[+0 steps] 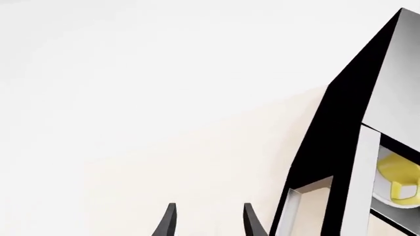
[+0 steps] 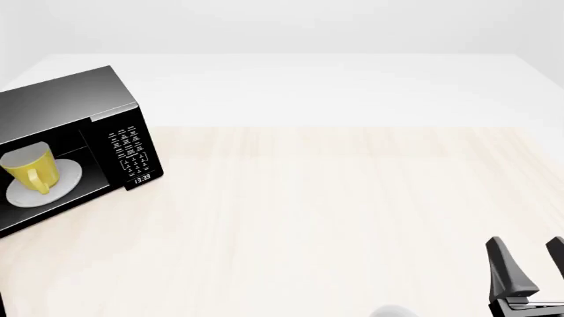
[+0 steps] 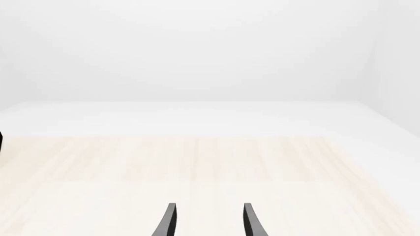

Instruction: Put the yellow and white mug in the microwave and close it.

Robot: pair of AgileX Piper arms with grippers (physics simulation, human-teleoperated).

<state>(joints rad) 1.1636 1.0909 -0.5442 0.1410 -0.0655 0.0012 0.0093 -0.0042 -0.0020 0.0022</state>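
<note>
The black microwave point(image 2: 62, 99) stands at the table's left edge with its front open. The yellow and white mug point(image 2: 31, 168) stands upright inside on the white turntable plate point(image 2: 70, 177), handle facing out. In the left wrist view the microwave point(image 1: 341, 113) is close by and the mug point(image 1: 400, 179) shows inside it. My left gripper point(image 1: 210, 221) is open and empty, just outside the microwave; it is out of the front view. My right gripper point(image 2: 533, 264) is open and empty at the near right, far from the microwave; it also shows in the right wrist view point(image 3: 210, 221).
The keypad point(image 2: 132, 152) and clock display point(image 2: 142, 177) are on the microwave's right front. A grey-framed panel point(image 1: 308, 196), apparently the open door, lies next to my left fingers. The light wooden table point(image 2: 335, 211) stretches between the microwave and my right gripper.
</note>
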